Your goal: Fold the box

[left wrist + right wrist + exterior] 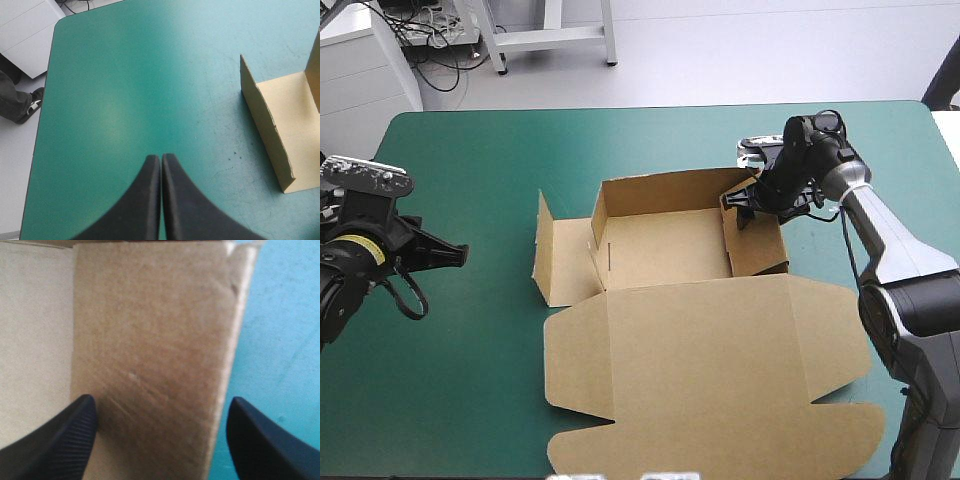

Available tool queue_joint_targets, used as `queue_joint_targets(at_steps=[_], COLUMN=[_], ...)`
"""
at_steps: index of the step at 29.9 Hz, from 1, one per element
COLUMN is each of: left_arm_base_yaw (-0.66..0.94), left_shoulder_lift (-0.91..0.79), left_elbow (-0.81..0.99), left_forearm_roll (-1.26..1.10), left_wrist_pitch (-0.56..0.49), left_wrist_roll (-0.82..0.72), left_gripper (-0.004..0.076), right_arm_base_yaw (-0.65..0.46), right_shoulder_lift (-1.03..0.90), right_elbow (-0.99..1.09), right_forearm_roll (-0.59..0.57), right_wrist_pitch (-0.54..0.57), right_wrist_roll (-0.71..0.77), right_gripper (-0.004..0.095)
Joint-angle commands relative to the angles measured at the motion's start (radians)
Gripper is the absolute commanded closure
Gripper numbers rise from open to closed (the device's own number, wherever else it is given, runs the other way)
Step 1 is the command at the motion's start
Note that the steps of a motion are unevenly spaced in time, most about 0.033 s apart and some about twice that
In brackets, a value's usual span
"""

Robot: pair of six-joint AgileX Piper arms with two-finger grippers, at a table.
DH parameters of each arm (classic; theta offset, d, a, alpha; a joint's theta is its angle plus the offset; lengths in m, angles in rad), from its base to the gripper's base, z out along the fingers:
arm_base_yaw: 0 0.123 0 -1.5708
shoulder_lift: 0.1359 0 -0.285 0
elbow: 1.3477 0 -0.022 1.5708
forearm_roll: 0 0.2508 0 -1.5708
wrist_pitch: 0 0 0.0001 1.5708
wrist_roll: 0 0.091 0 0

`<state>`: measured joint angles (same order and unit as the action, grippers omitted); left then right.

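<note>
One wall of box (pixel 150 340) straddled, right gripper (pixel 161 401) spread wide

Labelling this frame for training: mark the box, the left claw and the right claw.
box (pixel 665 250), high view, tray floor.
left claw (pixel 161 159), left wrist view, where the shut tips meet.
right claw (pixel 160 405), right wrist view, midway between its open tips.

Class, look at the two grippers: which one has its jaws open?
The right gripper: its jaws stand apart, straddling the box's right wall. The left gripper has its jaws shut above bare teal-green cover.
</note>
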<state>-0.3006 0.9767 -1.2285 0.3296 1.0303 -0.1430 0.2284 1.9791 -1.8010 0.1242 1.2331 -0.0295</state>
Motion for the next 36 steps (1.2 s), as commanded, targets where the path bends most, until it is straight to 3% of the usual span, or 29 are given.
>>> queue_joint_targets(at_steps=[1,6,12,18,36], left_arm_base_yaw=[-0.001,-0.001,-0.001,-0.001,-0.001], left_shoulder_lift=[-0.014,-0.014,-0.014,-0.014,-0.014], left_elbow=[-0.029,-0.029,-0.029,-0.029,-0.029], left_forearm_roll=[0.022,0.019,0.018,0.018,0.018], left_wrist_pitch=[-0.053,-0.051,-0.044,-0.021,-0.013], left_wrist_roll=[-0.014,-0.014,-0.014,-0.014,-0.014], left_gripper=[0.0732,0.0732,0.0732,0.0732,0.0733], right_arm_base_yaw=[-0.006,-0.006,-0.006,-0.006,-0.008], right_shoulder_lift=[-0.057,-0.055,-0.055,-0.055,-0.080], right_elbow=[-0.028,-0.028,-0.028,-0.028,-0.030], right_forearm_roll=[-0.004,-0.004,-0.035,-0.079,-0.064], right_wrist_pitch=[0.015,0.015,0.015,0.015,0.015], right_wrist_roll=[-0.017,-0.028,-0.028,-0.028,-0.108], right_gripper=[0.0484,0.0752,0.0932,0.0931,0.0931])
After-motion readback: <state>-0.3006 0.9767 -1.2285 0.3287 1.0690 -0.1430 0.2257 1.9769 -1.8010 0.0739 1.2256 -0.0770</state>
